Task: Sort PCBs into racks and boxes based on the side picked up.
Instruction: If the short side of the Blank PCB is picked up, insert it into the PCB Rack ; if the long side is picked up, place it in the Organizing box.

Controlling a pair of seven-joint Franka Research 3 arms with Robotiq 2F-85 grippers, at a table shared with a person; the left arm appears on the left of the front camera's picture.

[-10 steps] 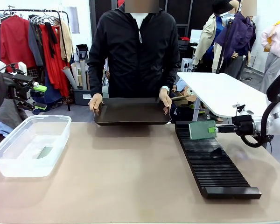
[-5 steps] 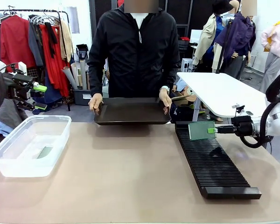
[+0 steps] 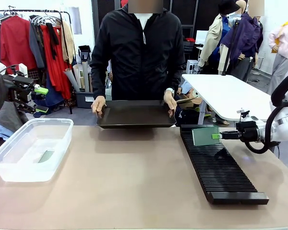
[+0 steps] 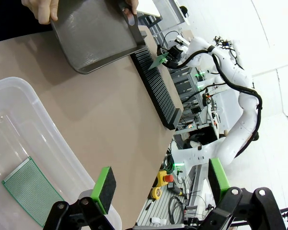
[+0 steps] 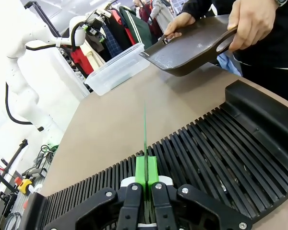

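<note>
Tan tabletop (image 3: 134, 182), clothes rack (image 3: 33, 33) behind

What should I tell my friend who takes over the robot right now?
Right gripper: shut on a PCB, held on edge above the far end of the rack.
Left gripper: open, holding nothing, above the box.
Person's hands hold a dark tray at the far edge.
Done: one PCB lies in the box.
Left: slot the held PCB into the rack.
</note>
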